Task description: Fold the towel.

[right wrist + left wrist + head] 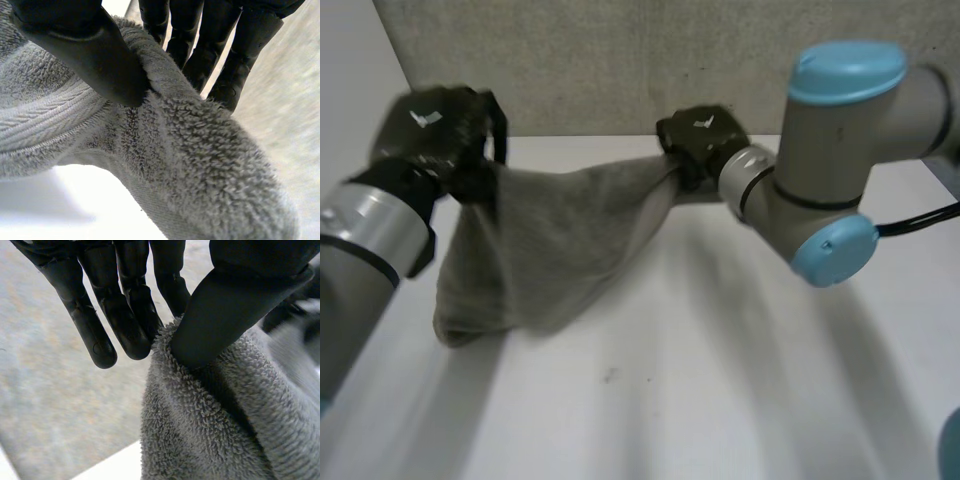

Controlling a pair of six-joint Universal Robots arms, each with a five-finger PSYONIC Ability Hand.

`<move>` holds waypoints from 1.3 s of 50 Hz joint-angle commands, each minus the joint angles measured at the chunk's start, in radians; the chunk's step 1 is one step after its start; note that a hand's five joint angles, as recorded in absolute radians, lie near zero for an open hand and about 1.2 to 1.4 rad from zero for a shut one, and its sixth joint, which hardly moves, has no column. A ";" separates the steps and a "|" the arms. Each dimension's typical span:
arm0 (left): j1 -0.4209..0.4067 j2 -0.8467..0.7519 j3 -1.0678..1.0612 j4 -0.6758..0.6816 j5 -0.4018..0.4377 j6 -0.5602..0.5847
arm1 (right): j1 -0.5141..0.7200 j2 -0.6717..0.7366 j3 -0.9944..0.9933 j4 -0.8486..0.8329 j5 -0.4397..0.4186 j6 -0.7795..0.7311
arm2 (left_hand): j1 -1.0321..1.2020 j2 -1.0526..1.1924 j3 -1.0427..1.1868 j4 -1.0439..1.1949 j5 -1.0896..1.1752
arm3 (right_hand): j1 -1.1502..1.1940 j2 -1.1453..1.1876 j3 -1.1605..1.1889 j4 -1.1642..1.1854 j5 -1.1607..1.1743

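The left hand (435, 130) and the right hand (698, 135) are matt black, each with a small white mark on its back. The fingers (95, 330) are smooth and round-tipped, and the thumb (225, 315) is broader and flatter. Each wrist is a silver-grey metal cuff ringed by a black band. The right arm (840, 150) is a thick grey cylinder closed by round light-blue caps (847, 72). The left arm (365, 240) is grey too.
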 commanded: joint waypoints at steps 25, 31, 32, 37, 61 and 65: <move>-0.395 -0.289 0.002 -0.079 -0.014 -0.001 | -0.075 -0.174 0.349 -0.003 0.126 -0.677 | -0.711 -0.745 -0.744 -0.746 -0.718 | 0.074 0.096 0.070 0.056 0.064; -0.216 -0.261 0.048 -0.074 -0.009 0.000 | -0.094 -0.203 0.431 -0.013 0.104 -0.698 | -0.782 -0.816 -0.815 -0.817 -0.789 | 0.074 0.096 0.070 0.056 0.064; -0.216 -0.261 0.048 -0.074 -0.009 0.000 | -0.094 -0.203 0.431 -0.013 0.104 -0.698 | -0.782 -0.816 -0.815 -0.817 -0.789 | 0.074 0.096 0.070 0.056 0.064; -0.108 -0.286 0.105 -0.073 -0.006 0.008 | -0.105 -0.252 0.515 -0.027 0.037 -0.698 | -0.773 -0.807 -0.807 -0.808 -0.780 | 0.074 0.096 0.070 0.056 0.064; 0.042 -0.773 0.555 -0.203 0.077 0.040 | -0.118 -0.461 0.888 -0.400 -0.037 -0.697 | -0.667 -0.702 -0.701 -0.702 -0.674 | 0.074 0.096 0.070 0.056 0.064; 0.041 -0.830 0.626 -0.238 0.126 0.052 | -0.118 -0.461 0.908 -0.400 -0.037 -0.697 | -0.652 -0.687 -0.686 -0.688 -0.659 | 0.074 0.096 0.070 0.056 0.064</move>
